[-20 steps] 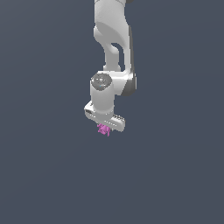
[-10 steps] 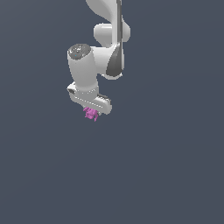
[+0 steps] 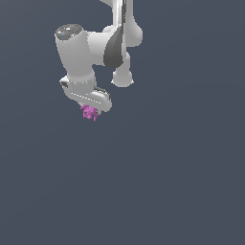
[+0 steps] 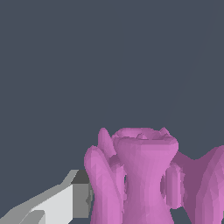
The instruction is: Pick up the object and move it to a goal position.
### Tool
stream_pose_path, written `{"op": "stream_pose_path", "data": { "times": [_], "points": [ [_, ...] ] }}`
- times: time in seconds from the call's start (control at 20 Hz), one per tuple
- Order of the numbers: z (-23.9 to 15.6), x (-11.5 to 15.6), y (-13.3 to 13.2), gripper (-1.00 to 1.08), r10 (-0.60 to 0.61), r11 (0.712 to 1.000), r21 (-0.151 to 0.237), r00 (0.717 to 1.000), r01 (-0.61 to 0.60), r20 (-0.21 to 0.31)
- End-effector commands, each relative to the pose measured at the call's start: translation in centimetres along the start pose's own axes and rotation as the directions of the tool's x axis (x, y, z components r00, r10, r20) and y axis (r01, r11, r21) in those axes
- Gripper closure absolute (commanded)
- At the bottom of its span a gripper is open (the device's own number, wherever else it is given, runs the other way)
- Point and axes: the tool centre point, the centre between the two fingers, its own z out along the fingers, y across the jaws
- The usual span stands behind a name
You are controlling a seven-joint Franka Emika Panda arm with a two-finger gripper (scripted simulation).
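The object (image 3: 89, 113) is a small magenta-pink jagged shape hanging just under my white gripper (image 3: 90, 110) in the upper left of the exterior view. The gripper is shut on it and holds it clear of the dark grey surface. In the wrist view the object (image 4: 144, 175) sits low in the frame near the camera, with rounded lobes around a waisted middle. One grey-tipped white finger (image 4: 65, 201) presses against its side; the other finger is hidden behind it.
The white arm (image 3: 112, 43) comes down from the top of the exterior view. A plain dark grey ground (image 3: 167, 182) fills both views. No goal marker shows.
The gripper, still shut on the object, has moved toward the exterior view's left and upward, and the wrist has turned.
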Motion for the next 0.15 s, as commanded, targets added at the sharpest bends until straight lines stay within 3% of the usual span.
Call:
{"op": "stream_pose_path", "data": {
  "times": [0.0, 0.1],
  "points": [
    [-0.55, -0.09, 0.52, 1.08, -0.001, 1.000, -0.001, 1.000, 0.001, 0.001],
    [-0.67, -0.09, 0.64, 1.08, -0.001, 1.000, -0.001, 1.000, 0.001, 0.001]
  ]
}}
